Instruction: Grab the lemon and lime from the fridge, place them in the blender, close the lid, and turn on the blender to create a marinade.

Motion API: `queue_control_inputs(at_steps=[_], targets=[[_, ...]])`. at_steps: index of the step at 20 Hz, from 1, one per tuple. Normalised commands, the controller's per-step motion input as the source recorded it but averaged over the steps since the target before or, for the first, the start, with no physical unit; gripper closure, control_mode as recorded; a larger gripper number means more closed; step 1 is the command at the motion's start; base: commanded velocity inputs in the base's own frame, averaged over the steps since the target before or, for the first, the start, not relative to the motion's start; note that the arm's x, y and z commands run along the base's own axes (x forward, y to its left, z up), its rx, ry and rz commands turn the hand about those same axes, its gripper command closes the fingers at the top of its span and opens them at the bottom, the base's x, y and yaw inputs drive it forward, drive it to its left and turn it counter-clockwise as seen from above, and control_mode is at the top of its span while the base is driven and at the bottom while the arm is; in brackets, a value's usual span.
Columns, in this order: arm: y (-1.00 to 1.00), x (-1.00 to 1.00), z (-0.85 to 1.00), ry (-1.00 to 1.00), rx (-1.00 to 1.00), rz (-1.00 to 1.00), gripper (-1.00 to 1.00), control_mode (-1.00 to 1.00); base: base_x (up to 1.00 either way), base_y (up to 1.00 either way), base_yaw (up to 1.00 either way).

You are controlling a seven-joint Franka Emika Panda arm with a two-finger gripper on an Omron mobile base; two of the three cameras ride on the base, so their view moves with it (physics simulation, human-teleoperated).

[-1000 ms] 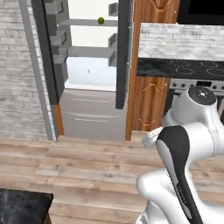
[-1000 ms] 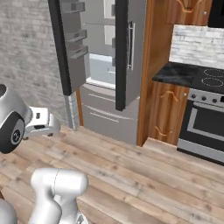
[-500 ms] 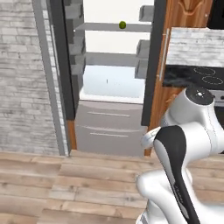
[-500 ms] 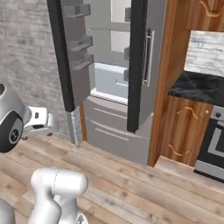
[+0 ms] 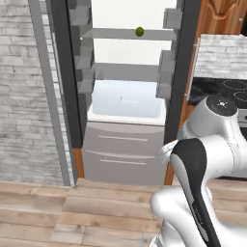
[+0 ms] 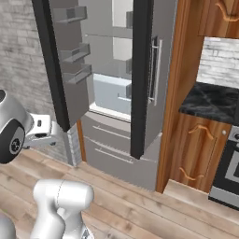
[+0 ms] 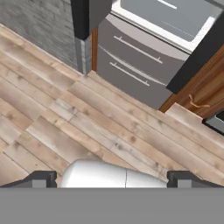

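Closer now: the base has driven toward the fridge (image 5: 130,96), so both base views have shifted and its open white interior looms larger than a second ago; nothing in the scene itself has moved.

The lime (image 5: 139,32) sits on an upper grey shelf (image 5: 130,34), a small dark green ball toward the right end. The lemon I cannot find; it may lie out of sight. The blender and lid I cannot place either.

The tool (image 7: 111,179) hangs low, pointing down at the plank floor (image 7: 52,131) in front of the fridge's grey bottom drawers (image 7: 131,70). Its two dark tips stand as wide apart as they go, with nothing between them.

What the next move turns on, I judge: the lime lies well above and ahead of the tool, deep between the two open doors, so the hand must rise and swing forward and level before reaching in. Being round, the lime offers no long axis to align to.

Surfaces: smooth matt grey shelves, a pale glossy crisper drawer (image 5: 125,101), grey brick wall (image 5: 24,96) at left, orange wood cabinets (image 6: 196,149) and a dark speckled countertop (image 6: 214,105) at right.
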Motion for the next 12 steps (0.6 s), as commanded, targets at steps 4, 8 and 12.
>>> queue_control_inputs(at_steps=[4, 8, 12], targets=[[0.0, 0.0, 0.0, 0.0, 0.0, 0.0, -1.0, 1.0, 0.82, 0.31, -0.19], [0.0, 0.0, 0.0, 0.0, 0.0, 0.0, -1.0, 1.0, 0.76, 0.64, -0.32], [0.0, 0.0, 0.0, 0.0, 0.0, 0.0, -1.0, 1.0, 0.64, 0.58, -0.35]])
